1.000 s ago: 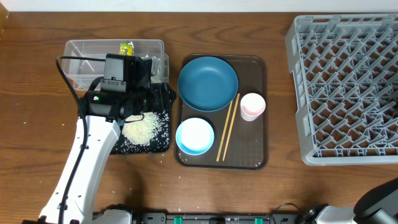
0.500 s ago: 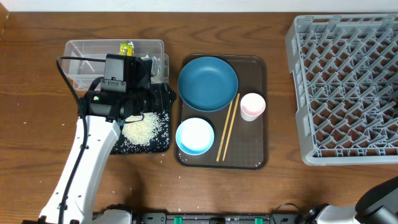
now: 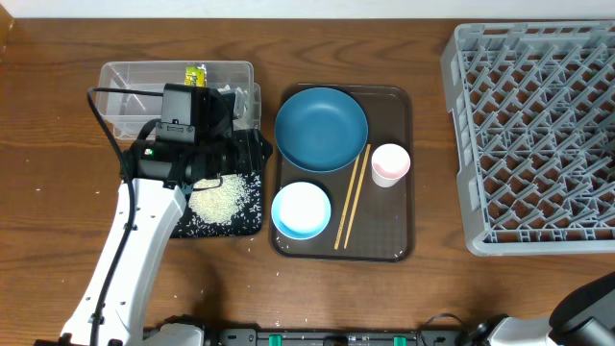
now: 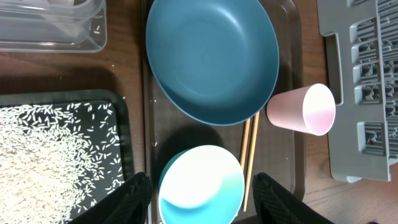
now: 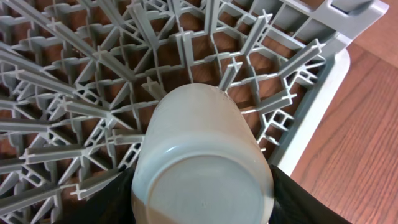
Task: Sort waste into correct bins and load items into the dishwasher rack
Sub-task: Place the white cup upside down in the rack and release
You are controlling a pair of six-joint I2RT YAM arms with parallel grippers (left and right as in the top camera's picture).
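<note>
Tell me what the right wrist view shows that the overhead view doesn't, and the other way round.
Only the right wrist view shows the pale green plastic cup, its base toward the camera, gripped by the right end effector. Only the overhead view shows the brown serving tray carrying the round blue plate, pale blue bowl, pink cup and two wooden chopsticks, plus the shallow black tray of white rice grains and the clear plastic tub. Both show the grey lattice dishwasher rack.
</note>
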